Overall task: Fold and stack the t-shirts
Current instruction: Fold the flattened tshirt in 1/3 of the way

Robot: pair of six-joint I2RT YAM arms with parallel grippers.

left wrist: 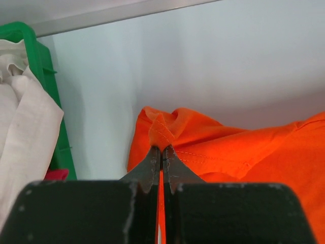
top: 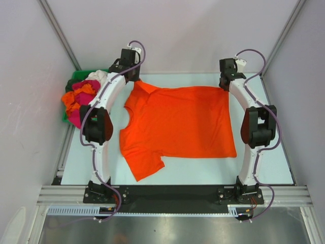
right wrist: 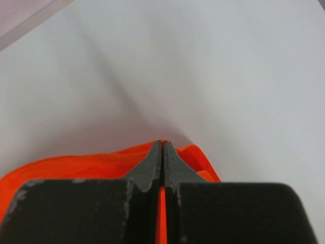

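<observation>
Inside a white-walled cell, an orange t-shirt point(top: 177, 124) lies spread flat on a pale table point(top: 203, 170), just right of the green bin point(top: 75, 77) heaped with crimson, orange and white shirts point(top: 81, 96). The left gripper point(left wrist: 161, 152) is clenched on the far sleeve, the end nearest the bin. The right gripper point(right wrist: 161, 146) pinches the far hem corner, well away from it. The first fold looks to be in hand, and both corners likely need carrying together toward the near edge.

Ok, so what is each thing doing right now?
orange shirt: spread out on the table, far corners pinched.
left end effector: shut on the orange shirt.
right end effector: shut on the orange shirt.
bin: holding crumpled shirts.
</observation>
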